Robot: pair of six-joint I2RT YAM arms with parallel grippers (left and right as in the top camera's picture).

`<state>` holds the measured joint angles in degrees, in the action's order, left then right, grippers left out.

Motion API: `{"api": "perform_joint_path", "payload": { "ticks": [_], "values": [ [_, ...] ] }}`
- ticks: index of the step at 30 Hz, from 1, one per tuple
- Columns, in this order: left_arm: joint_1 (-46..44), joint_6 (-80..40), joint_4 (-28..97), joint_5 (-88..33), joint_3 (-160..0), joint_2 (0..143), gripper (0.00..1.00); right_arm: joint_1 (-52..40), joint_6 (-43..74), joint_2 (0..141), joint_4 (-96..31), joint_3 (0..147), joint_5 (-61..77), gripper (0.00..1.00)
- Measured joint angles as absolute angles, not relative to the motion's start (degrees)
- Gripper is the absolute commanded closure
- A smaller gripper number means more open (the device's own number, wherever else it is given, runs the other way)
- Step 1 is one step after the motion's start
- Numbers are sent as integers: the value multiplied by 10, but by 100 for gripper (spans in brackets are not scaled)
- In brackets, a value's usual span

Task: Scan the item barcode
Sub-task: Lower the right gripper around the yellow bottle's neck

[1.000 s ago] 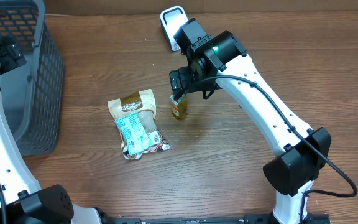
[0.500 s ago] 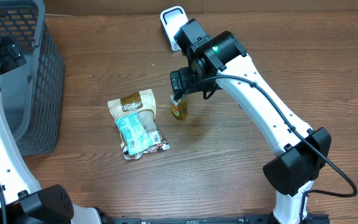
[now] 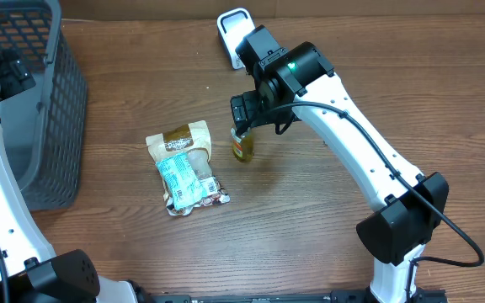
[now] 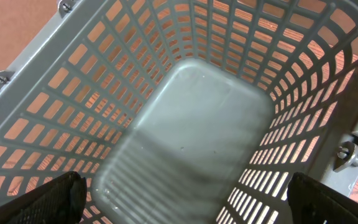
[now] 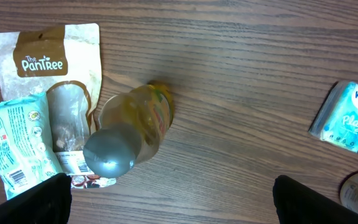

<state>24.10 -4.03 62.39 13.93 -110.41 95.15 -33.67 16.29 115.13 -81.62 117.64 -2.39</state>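
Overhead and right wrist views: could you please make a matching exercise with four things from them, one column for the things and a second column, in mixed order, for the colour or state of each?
Things
1. bottle
2. pouch
3. basket
4. tissue pack

Descriptions
A. grey, with lattice walls
B. lies flat, partly under a teal packet
C. stands upright, silver cap on top
D. light blue and white, lying alone on the wood

Pairs: 1-C, 2-B, 3-A, 4-D
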Motion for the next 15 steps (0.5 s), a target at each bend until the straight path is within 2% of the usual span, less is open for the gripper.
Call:
{"api": "perform_joint_path", "payload": {
  "ticks": [15],
  "values": [
    [241,-40,624,139,-1104,952,1,-337,163,1151,-810,1176,-24,0]
  ]
}}
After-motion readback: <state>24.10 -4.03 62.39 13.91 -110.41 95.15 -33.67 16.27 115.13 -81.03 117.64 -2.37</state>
